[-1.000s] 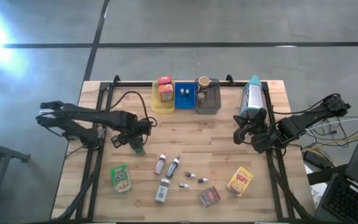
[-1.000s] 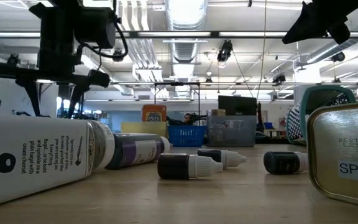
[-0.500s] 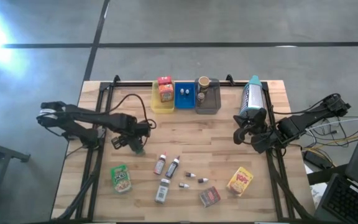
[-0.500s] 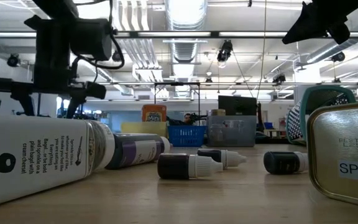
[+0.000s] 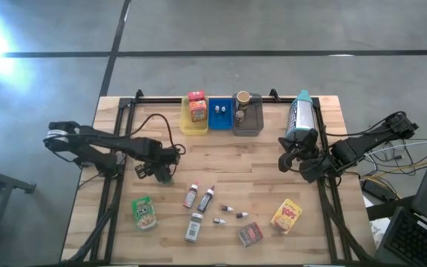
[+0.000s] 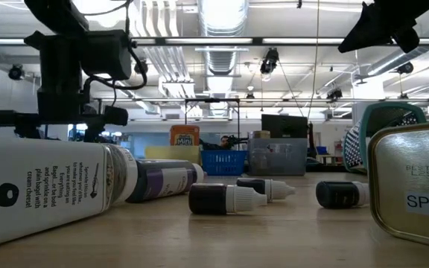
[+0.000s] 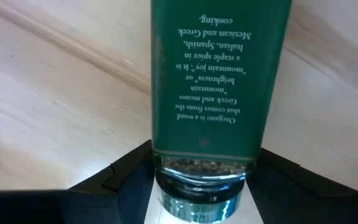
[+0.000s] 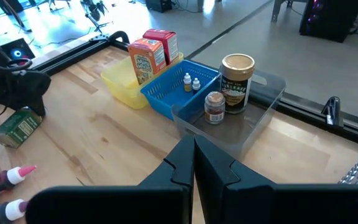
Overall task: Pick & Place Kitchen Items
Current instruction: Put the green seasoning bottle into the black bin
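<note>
My two arms are matte black, jointed in slim segments, with black cables looping along them. My left gripper [image 5: 163,175] and right gripper [image 5: 284,162] carry angular black fingers.

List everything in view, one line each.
yellow tray: 1, yellow, back edge
boxes: 2, red and orange, in yellow tray
blue tray: 1, blue, beside yellow
white vials: 2, white, in blue tray
grey tray: 1, grey, beside blue
jars: 2, brown, in grey tray
grater: 1, silver, back right
pouches: 2, green and yellow, front
bottles: 3, two dark, one white, front centre
dark vials: 3, dark, front centre
tin: 1, reddish, front
oregano jar: 1, green, under left pincer
left pincer: part open, lowering around jar
right pincer: shut, right side
</note>
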{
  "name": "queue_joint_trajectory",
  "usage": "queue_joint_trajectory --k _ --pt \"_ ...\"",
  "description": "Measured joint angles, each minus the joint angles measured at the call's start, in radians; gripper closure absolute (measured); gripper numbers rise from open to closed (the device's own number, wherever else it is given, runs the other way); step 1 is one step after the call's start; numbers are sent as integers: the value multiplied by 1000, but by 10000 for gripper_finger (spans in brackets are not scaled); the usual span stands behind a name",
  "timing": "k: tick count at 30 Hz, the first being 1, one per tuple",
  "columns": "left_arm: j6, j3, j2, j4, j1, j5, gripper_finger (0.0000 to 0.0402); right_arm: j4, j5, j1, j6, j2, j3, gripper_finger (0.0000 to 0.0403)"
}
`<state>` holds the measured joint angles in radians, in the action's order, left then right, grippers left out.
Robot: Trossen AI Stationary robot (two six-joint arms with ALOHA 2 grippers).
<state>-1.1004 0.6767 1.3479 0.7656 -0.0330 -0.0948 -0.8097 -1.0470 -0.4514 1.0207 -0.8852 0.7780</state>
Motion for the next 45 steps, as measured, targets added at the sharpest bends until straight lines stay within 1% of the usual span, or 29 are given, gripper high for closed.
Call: queue_joint_trajectory --k 9,11,15,19,22,25,28,32,35,38,42,45 --pt "-2 -36 12 -62 0 -1 164 0 0 0 -1 0 0 394" --pt "2 -36 21 -66 0 -8 169 0 0 0 -3 0 0 394" --pt "16 -33 32 -66 0 -19 193 -1 0 0 -3 0 0 394" --pt "44 -19 32 -59 0 -25 195 -1 0 0 -6 0 0 394" --pt "80 19 31 -71 0 -37 194 0 0 0 3 0 0 394" --pt "110 59 32 -42 0 -45 183 3 2 0 30 0 0 394" --pt "162 126 32 -36 0 -45 183 12 31 0 14 0 0 394" --pt "306 218 32 -23 -2 -44 195 43 33 0 -3 -4 0 394" --pt "406 298 32 -32 -11 -36 195 82 31 0 -50 -14 0 394" --pt "512 377 36 -50 -37 41 195 145 34 0 -142 -30 0 394" --pt "697 481 71 -64 -91 229 193 237 43 0 -285 -48 0 394" --pt "783 546 124 -60 -116 318 193 276 61 0 -347 -49 0 394"
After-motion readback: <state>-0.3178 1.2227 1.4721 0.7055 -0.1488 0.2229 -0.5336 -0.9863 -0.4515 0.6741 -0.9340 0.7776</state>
